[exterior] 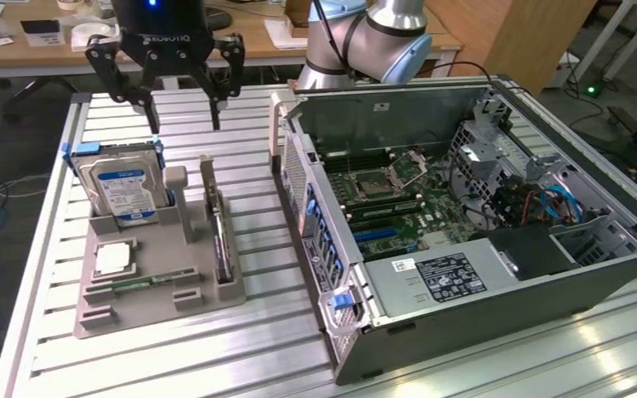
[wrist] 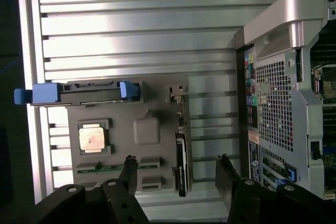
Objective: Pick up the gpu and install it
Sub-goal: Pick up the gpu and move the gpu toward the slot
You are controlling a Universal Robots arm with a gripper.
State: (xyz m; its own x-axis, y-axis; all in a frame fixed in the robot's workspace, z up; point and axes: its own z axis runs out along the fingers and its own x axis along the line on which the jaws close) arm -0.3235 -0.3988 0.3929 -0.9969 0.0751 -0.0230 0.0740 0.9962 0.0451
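Your gripper [exterior: 186, 123] hangs with its fingers spread wide and nothing between them, high over the gray holder tray [exterior: 147, 313]. The gpu [exterior: 221, 240] stands on its edge in the tray's slot on the exterior view's right side, below the gripper and well apart from it. In the same tray the hard drive [exterior: 120, 192] stands upright in a blue caddy, and a processor [exterior: 114, 259] lies flat near it. The open computer case [exterior: 440, 336] sits beside the tray on the slatted aluminium table [exterior: 186, 356].
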